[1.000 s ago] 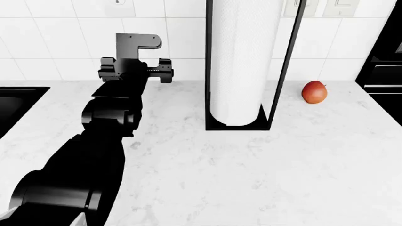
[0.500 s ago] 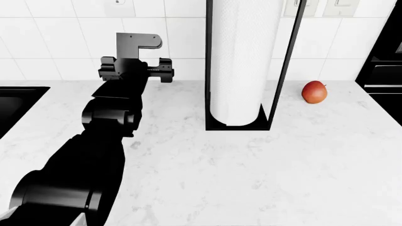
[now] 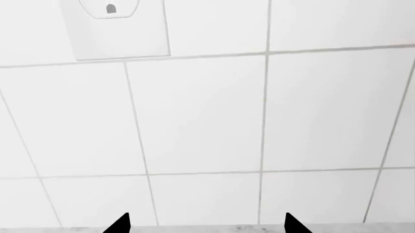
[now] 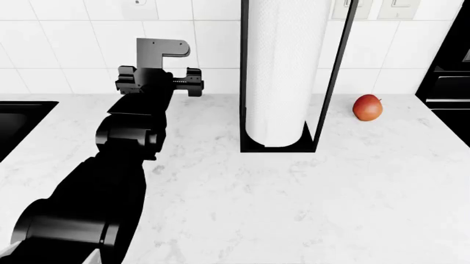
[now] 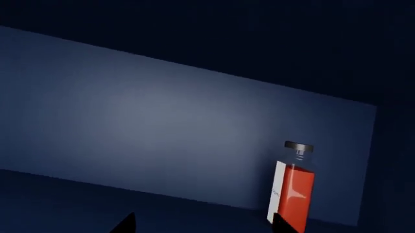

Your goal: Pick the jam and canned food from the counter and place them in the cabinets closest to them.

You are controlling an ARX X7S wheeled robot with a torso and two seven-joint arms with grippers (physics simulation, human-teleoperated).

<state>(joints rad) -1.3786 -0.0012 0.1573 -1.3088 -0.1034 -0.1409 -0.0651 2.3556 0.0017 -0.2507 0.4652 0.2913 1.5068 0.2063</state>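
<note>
Head view: neither the jam nor the canned food shows on the counter [image 4: 294,209], nor in either wrist view, so where they are can't be told from here. My read is that they may already be put away or simply lie out of frame; nothing confirms either, so progress is uncertain. On the marble there is a paper towel roll [image 4: 283,71] in its black holder and a red apple [image 4: 367,107] well apart toward the oven side (not a task item). The left gripper [image 4: 158,82] is held up near the tiled wall with nothing in it. Left wrist view adds what the head view can't: two fingertips [image 3: 120,224] set wide apart, empty, facing tiles and an outlet [image 3: 115,26] above the counter's back edge. Right wrist view shows a dark cabinet-like interior with a red bottle [image 5: 293,191] with a black cap against the back wall; the right gripper [image 5: 204,225] is absent from the head view, with its tips spread and nothing between them.
</note>
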